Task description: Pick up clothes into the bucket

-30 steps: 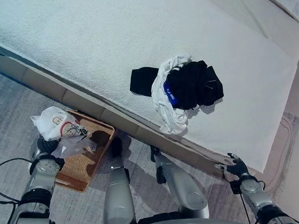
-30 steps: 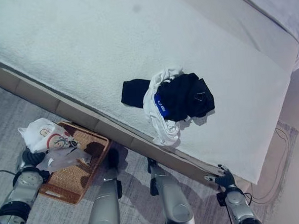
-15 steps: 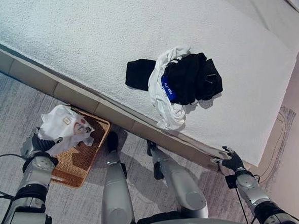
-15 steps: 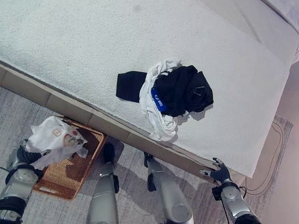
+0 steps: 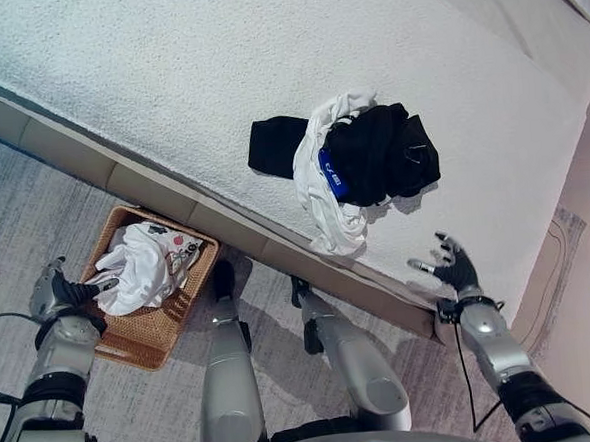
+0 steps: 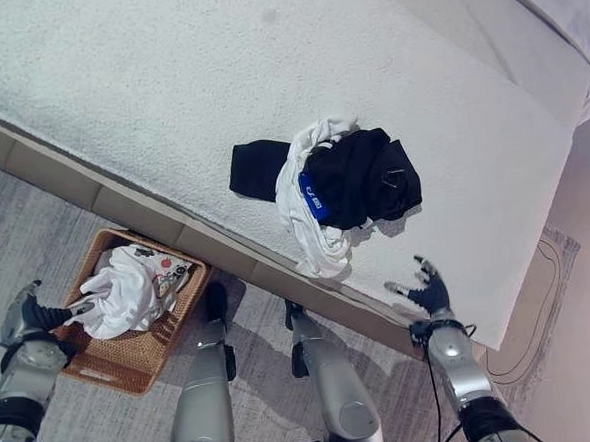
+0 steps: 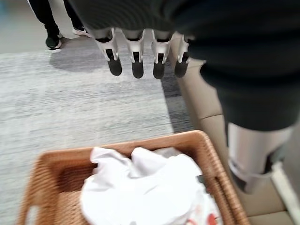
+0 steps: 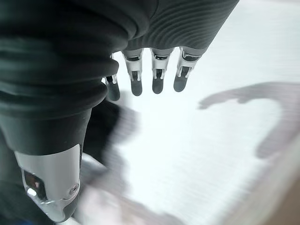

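Spreading across most of the head views, the wide bed with a white textured cover (image 5: 166,79) runs diagonally, its beige padded side (image 5: 153,195) meeting the grey striped carpet (image 5: 33,197). On the cover, near the edge closest to the robot, lies a heap of clothes: a crumpled black garment (image 5: 381,156), a twisted white garment with a blue label (image 5: 323,194) that trails to the bed's edge, and a flat black piece of cloth (image 5: 273,147) touching the heap on its left. On the carpet just beside the bed's side stands the rectangular brown woven basket (image 5: 147,340); a bunched white garment with red and black print (image 5: 143,275) lies inside it. The left hand (image 5: 64,292) hangs at the basket's left rim, its fingers straight and released, grasping nothing. The right hand (image 5: 453,268) hovers over the cover's near edge, right of the heap, fingers spread and empty. A person's dark shoes (image 7: 54,41) stand on the floor beyond the carpet in the left wrist view.
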